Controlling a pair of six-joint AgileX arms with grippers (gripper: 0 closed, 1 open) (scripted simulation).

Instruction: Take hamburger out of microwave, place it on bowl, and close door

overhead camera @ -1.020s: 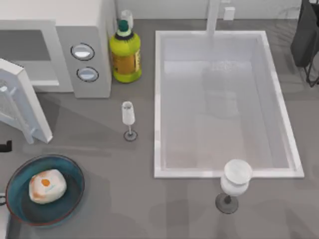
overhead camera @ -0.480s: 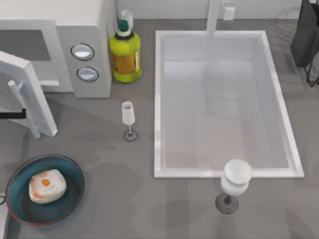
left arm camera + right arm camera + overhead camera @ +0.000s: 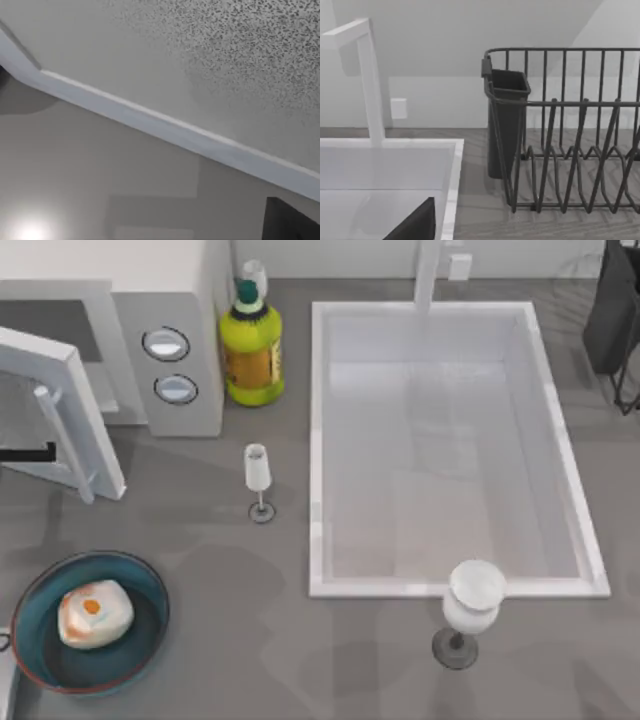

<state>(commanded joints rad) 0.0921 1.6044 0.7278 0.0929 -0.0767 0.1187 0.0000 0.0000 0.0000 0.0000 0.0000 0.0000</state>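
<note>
The hamburger (image 3: 94, 613) sits in the bowl (image 3: 148, 592) at lower left. The door (image 3: 70, 415) stands ajar, perhaps touched by the left tool (image 3: 30, 452), mostly cut off; its spread I cannot tell. A slim glass (image 3: 258, 480) stands nearby.

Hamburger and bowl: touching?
Touching. The top view shows the hamburger lying inside the bowl, resting on its teal floor with no gap.

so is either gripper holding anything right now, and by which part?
Cannot tell. A dark bit of the left gripper sits at the door, near its bar handle, with no grip visible. The hamburger lies unheld in the bowl.
</note>
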